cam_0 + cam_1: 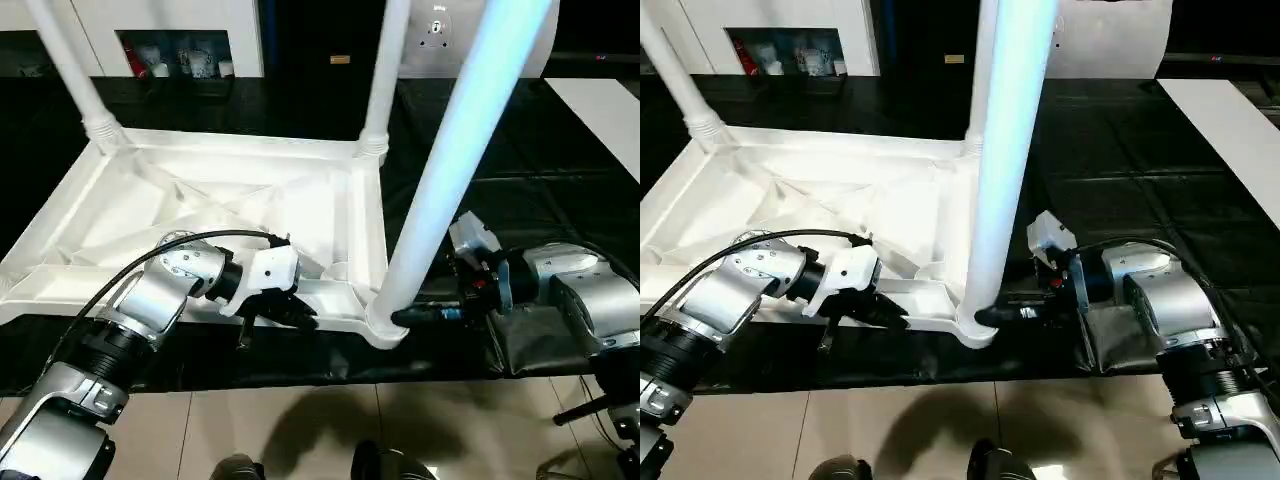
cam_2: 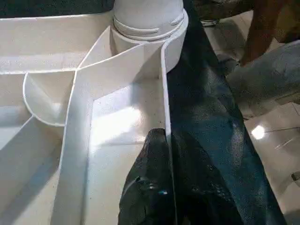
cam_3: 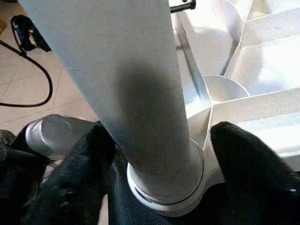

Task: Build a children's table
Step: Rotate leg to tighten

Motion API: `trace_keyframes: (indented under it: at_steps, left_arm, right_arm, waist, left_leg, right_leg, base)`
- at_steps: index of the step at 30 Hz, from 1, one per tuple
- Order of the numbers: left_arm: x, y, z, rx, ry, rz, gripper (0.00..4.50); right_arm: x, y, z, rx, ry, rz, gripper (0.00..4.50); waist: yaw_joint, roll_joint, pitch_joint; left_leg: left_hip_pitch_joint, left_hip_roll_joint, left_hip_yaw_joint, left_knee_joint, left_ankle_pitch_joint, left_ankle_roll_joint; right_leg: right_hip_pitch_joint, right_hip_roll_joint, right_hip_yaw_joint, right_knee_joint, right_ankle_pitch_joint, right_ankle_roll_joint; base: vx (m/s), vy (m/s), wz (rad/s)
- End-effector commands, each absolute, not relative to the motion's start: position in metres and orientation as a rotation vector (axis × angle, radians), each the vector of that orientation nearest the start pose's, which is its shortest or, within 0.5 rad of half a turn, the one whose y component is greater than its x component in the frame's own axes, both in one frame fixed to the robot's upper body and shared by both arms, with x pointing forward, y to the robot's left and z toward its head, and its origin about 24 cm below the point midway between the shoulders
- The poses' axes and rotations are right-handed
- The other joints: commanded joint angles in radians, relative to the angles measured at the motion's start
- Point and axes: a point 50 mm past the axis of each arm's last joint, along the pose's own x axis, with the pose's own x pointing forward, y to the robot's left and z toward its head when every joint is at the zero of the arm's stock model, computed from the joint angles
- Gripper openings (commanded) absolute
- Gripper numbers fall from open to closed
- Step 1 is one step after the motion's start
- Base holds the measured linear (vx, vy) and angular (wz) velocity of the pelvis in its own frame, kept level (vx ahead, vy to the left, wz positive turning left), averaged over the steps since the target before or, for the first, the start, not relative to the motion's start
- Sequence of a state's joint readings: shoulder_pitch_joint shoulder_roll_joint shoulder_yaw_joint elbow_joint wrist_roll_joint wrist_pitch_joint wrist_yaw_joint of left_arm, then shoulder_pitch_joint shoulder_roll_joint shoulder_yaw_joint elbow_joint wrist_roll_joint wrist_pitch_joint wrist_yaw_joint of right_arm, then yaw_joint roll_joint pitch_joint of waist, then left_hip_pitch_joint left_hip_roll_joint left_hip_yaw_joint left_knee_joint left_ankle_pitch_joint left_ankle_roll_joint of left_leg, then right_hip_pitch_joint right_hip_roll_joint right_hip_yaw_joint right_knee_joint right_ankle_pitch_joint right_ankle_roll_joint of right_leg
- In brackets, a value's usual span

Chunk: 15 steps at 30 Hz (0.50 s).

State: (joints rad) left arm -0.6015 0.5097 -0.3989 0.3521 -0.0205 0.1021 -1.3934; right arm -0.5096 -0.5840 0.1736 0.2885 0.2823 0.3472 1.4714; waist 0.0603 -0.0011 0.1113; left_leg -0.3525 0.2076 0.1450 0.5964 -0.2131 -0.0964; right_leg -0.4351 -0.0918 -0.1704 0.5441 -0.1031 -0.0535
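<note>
The children's table top (image 1: 200, 200) lies upside down on the black-sheeted work table (image 1: 520, 150), ribbed underside up. Three white legs stand in its corner sockets: far left (image 1: 70, 70), far right (image 1: 385, 70) and near right (image 1: 460, 150). My left gripper (image 1: 290, 312) is shut on the top's front rim (image 2: 165, 140), one black finger (image 2: 147, 187) inside the wall. My right gripper (image 1: 415, 316) reaches in from the right and is shut on the near right leg just above its socket (image 3: 164, 197), with fingers (image 3: 84, 159) on both sides of the tube.
The work table's front edge runs just below both grippers, with tiled floor (image 1: 300, 430) beyond it. A white panel (image 1: 610, 110) lies at the far right. Shelves with small items (image 1: 180, 60) stand at the back. A black cable (image 3: 37, 79) lies on the floor.
</note>
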Motion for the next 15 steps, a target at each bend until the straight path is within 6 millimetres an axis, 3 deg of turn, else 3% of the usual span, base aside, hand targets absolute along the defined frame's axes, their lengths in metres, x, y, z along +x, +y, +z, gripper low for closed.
trace_keyframes:
  at_steps: [1, 9, 15]
  left_arm:
    - [0.301, 0.128, 0.090, 0.641, 0.407, -1.645, 0.00]
    - [0.299, 0.129, 0.090, 0.643, 0.409, -1.666, 0.00]
    - [0.302, 0.128, 0.089, 0.607, 0.425, -1.637, 0.00]
  right_arm:
    - [0.295, -0.177, 0.105, -0.156, 0.381, 1.499, 3.12]
    - [0.295, -0.172, 0.102, -0.127, 0.370, 1.522, 2.38]
    - [0.285, -0.163, 0.103, 0.015, 0.352, 1.564, 2.08]
  waist:
    - [-0.003, -0.012, -0.083]
    - [-0.005, -0.010, -0.083]
    - [-0.002, -0.006, -0.084]
  left_leg:
    - [-0.009, 0.017, 0.012, -0.060, -0.060, 0.133]
    - [-0.010, 0.015, 0.012, -0.060, -0.063, 0.127]
    - [-0.008, 0.015, 0.013, -0.061, -0.062, 0.121]
  right_leg:
    - [0.089, -0.052, 0.060, -0.055, -0.413, -0.101]
    - [0.089, -0.051, 0.058, -0.058, -0.426, -0.087]
    - [0.090, -0.048, 0.057, -0.059, -0.424, -0.084]
  base:
    - [0.000, 0.000, 0.00]
    - [0.000, 0.000, 0.00]
    - [0.000, 0.000, 0.00]
